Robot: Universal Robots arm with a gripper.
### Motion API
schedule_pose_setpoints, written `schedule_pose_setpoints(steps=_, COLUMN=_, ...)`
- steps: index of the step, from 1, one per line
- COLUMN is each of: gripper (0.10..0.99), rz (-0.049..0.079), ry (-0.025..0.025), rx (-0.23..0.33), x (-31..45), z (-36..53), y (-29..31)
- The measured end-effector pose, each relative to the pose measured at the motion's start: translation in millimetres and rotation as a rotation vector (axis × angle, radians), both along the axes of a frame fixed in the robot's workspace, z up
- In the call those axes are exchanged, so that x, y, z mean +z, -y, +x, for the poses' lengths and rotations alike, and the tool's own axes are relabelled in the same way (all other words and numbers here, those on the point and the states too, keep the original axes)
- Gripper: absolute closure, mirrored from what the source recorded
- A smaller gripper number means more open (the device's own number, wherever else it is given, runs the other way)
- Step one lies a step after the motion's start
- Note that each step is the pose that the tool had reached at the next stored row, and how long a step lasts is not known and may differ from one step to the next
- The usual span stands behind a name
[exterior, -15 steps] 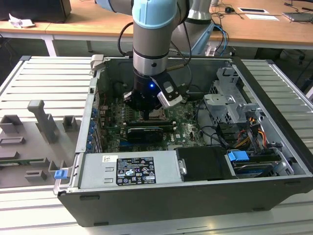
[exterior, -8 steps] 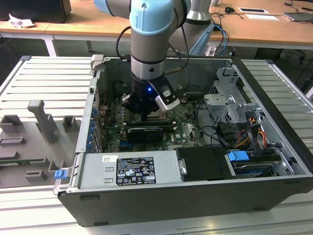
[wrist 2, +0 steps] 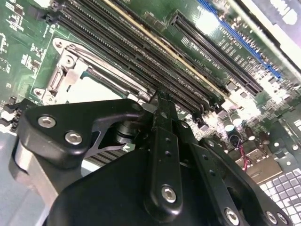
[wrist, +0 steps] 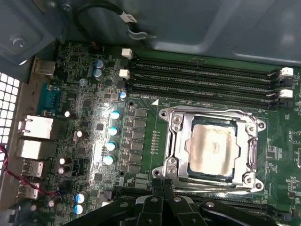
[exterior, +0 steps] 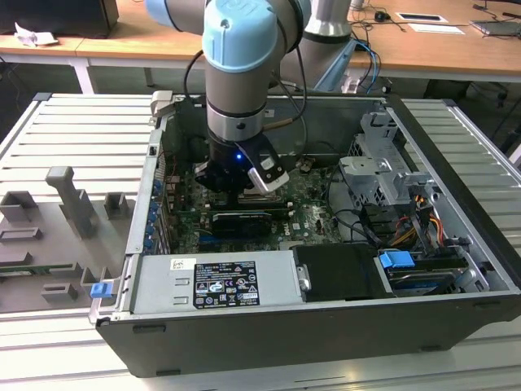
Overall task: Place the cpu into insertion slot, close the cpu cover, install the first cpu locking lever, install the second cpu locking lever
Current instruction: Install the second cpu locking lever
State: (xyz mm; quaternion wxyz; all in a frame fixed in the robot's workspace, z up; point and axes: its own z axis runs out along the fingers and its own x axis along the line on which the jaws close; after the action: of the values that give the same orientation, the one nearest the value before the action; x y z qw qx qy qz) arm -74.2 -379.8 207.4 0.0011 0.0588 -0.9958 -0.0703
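The cpu (wrist: 211, 148), a pale silvery-beige square, lies in the insertion slot (wrist: 207, 175) on the green board. The cpu cover (wrist: 181, 127), a silvery frame, lies flat around it, its centre cut-out showing the chip. Thin metal locking levers run along the cover's two long edges, one by the memory slots (wrist: 216, 112) and one by my fingers (wrist: 211, 187). My black gripper (wrist: 162, 182) is shut with its tips together at the cover's corner; it also appears in the second wrist view (wrist 2: 160, 96) and, low inside the case over the board, in the exterior view (exterior: 244, 189).
Long black memory slots (wrist: 202, 77) run beside the socket. Blue-topped capacitors (wrist: 113, 129) stand on its other side. A black graphics card (exterior: 240, 221), the power supply (exterior: 216, 281) and a drive cage (exterior: 383, 175) crowd the case. A black cable (wrist: 101, 9) loops above the board.
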Motion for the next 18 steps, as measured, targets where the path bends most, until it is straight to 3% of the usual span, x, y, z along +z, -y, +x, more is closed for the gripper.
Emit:
schedule_pose_setpoints(steps=9, gripper=0.98, rz=0.051, ry=0.0042, rx=0.002, x=-7.2, z=-2.3, y=0.4)
schedule_pose_setpoints(steps=11, gripper=0.98, rz=0.052, ry=0.0038, rx=0.002, x=-9.0, z=-2.4, y=1.1)
schedule_pose_setpoints(steps=12, gripper=0.98, rz=0.053, ry=0.0043, rx=0.002, x=-6.9, z=-2.4, y=1.9)
schedule_pose_setpoints(steps=15, gripper=0.98, rz=0.054, ry=0.0041, rx=0.002, x=15.5, z=-2.5, y=1.9)
schedule_pose_setpoints(steps=18, gripper=0.98, rz=0.054, ry=0.0043, rx=0.002, x=25.2, z=-2.5, y=1.9)
